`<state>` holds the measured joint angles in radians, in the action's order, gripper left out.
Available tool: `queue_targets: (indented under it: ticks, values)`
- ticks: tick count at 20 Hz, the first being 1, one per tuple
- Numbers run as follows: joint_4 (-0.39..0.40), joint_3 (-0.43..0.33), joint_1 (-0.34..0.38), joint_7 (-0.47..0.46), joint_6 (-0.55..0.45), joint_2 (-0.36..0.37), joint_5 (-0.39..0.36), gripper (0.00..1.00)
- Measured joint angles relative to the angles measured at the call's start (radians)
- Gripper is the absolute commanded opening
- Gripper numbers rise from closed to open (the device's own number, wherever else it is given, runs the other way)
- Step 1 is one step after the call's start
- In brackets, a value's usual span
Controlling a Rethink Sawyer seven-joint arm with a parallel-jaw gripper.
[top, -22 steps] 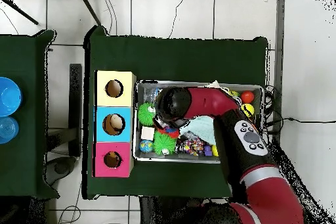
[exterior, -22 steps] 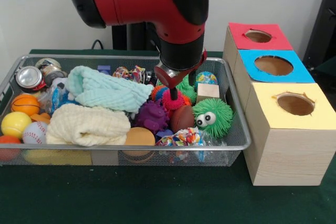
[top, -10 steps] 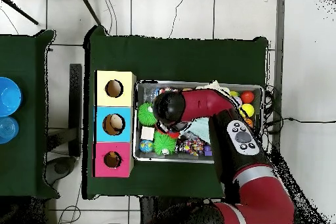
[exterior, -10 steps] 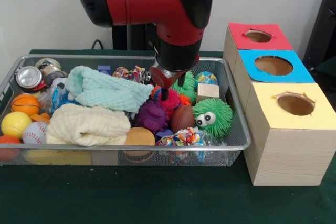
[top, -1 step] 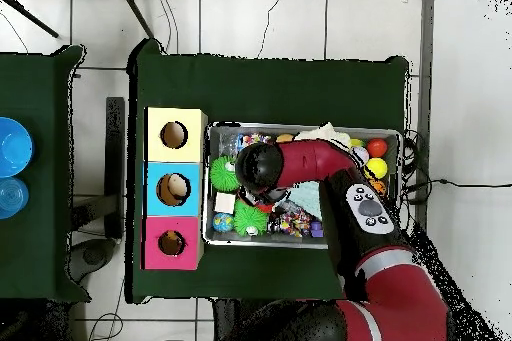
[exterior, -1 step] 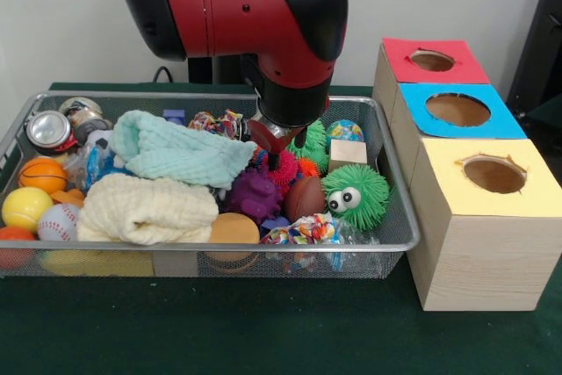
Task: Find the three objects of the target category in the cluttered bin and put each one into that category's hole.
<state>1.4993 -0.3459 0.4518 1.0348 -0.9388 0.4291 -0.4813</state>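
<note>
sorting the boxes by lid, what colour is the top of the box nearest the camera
Yellow: the nearest box's top shows best in the front view.

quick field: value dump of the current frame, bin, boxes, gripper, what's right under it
bin: wire mesh basket, crammed with toys, balls, cloths and cans
boxes: yellow box, blue box, red box, one hole in each top
gripper: gripper down among the toys, fingers open
under gripper: pink spiky ball, beside purple spiky ball
nearby: green googly-eyed ball
</note>
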Motion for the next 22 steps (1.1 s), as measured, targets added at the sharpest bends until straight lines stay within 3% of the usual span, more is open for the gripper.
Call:
queue_targets:
  ticks: [7, 8, 22]
  values:
    - [-0.003, 0.000, 0.000, 0.000, 0.000, -0.002, -0.004, 1.00]
    - [-0.004, 0.000, 0.000, 0.000, 0.000, -0.002, -0.007, 0.00]
    - [-0.007, 0.000, 0.000, 0.000, 0.000, -0.002, -0.009, 0.00]
